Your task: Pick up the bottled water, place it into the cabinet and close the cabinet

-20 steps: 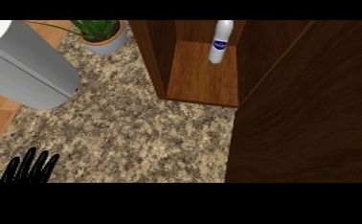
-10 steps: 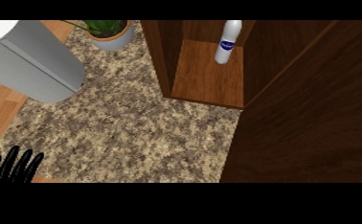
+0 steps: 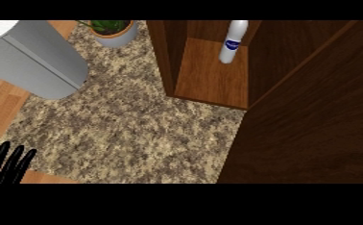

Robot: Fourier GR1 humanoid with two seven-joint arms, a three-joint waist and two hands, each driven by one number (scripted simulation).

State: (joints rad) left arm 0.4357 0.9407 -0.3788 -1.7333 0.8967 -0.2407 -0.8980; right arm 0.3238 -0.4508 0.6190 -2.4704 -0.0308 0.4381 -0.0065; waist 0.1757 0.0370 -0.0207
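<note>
The bottled water (image 3: 233,41) is standing upright inside the open cabinet (image 3: 212,82), on its wooden floor toward the back, its blue label facing the viewer and nothing touching it. The cabinet door (image 3: 305,123) is swinging across the view's right side as a dark wood panel, its edge running diagonally from the upper right down to the lower middle, covering slightly less of the cabinet's opening than half a second ago. The whole scene is sitting further right in the head view than before, with the bottle and the cabinet floor both shifted that way. The speckled granite surface (image 3: 135,128) is lying open and bare between the cabinet's left wall and the grey appliance (image 3: 39,60) at the upper left. A potted plant (image 3: 113,29) is sitting at the surface's far edge, just left of the cabinet. The left hand (image 3: 14,164) is resting at the lower left corner, released, fingers straight and pointing up, showing less of itself than a moment earlier. The right hand is out of view
</note>
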